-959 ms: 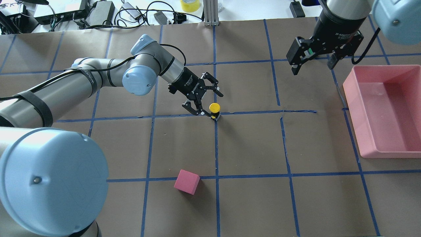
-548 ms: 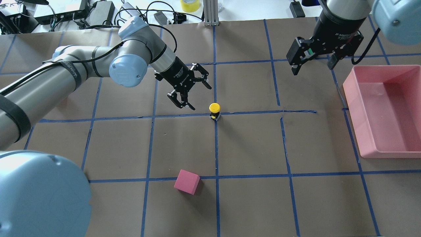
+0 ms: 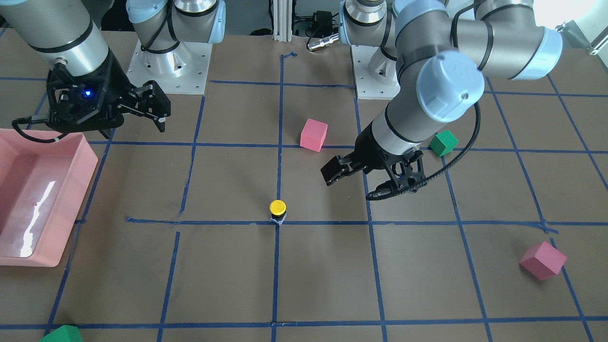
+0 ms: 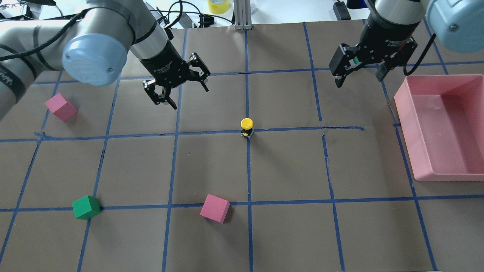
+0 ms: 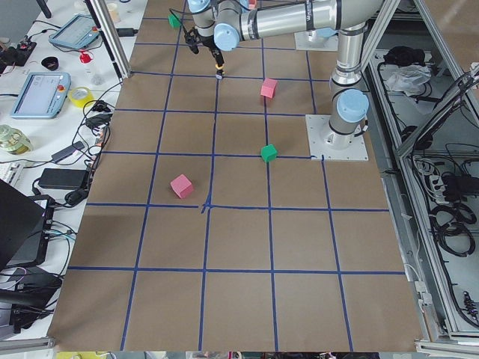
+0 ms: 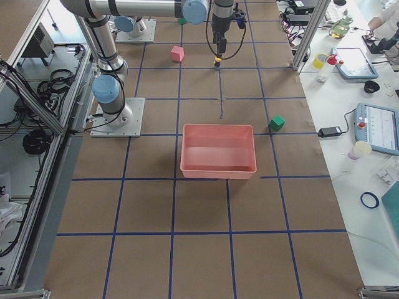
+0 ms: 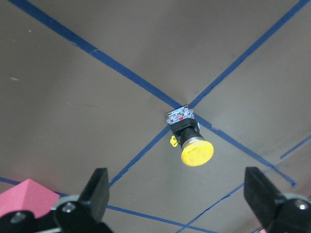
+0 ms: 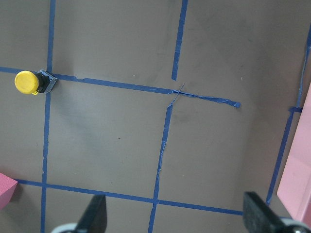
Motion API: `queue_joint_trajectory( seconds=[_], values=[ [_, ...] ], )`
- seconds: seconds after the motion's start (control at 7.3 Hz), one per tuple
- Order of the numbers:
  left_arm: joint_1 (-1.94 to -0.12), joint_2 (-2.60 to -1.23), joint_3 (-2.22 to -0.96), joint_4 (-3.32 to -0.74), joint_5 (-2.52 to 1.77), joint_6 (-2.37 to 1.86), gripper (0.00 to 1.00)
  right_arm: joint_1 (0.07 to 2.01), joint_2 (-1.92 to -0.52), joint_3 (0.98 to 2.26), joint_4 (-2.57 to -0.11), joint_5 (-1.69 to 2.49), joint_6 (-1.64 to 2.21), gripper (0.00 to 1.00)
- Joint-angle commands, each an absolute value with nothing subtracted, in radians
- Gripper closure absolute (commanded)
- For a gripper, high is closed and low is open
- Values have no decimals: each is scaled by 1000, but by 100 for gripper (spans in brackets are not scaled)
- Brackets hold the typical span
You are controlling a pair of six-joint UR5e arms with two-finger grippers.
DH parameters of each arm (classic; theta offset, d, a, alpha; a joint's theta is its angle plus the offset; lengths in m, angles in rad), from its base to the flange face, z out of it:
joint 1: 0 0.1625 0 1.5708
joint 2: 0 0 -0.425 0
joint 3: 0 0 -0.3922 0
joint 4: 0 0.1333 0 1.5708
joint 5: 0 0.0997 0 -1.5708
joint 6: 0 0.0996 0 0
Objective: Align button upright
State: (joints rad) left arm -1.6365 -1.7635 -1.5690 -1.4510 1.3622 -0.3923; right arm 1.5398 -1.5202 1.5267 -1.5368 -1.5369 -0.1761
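The button [image 4: 246,127] stands upright on a blue tape crossing at mid-table, with its yellow cap on top and its black body on the pale base. It also shows in the front view [image 3: 278,211], the left wrist view [image 7: 189,141] and the right wrist view [image 8: 30,82]. My left gripper [image 4: 189,97] is open and empty, raised and well to the back left of the button; nothing is between its fingers [image 7: 97,189]. My right gripper [image 4: 359,77] is open and empty, hovering at the back right.
A pink tray [image 4: 404,113] lies at the right edge. A pink cube [image 4: 214,208] sits front centre, another pink cube [image 4: 60,107] at the left, and a green cube [image 4: 86,207] front left. Cables and boxes line the far edge.
My left gripper has drawn back from beside the button, up and to the back left, uncovering the left cubes. The button stays upright in place. The right arm has not moved.
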Motion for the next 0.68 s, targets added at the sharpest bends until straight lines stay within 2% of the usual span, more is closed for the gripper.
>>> queue_joint_trajectory(
  seconds=[0.0, 0.55],
  values=[
    [-1617, -1634, -1556, -1519, 1549, -137, 0, 1539, -1520, 1532, -1566, -1534, -170, 0],
    [-1620, -1540, -1531, -1635, 1574, -129, 0, 1540, -1513, 1523, -1592, -1555, -149, 0]
  ],
)
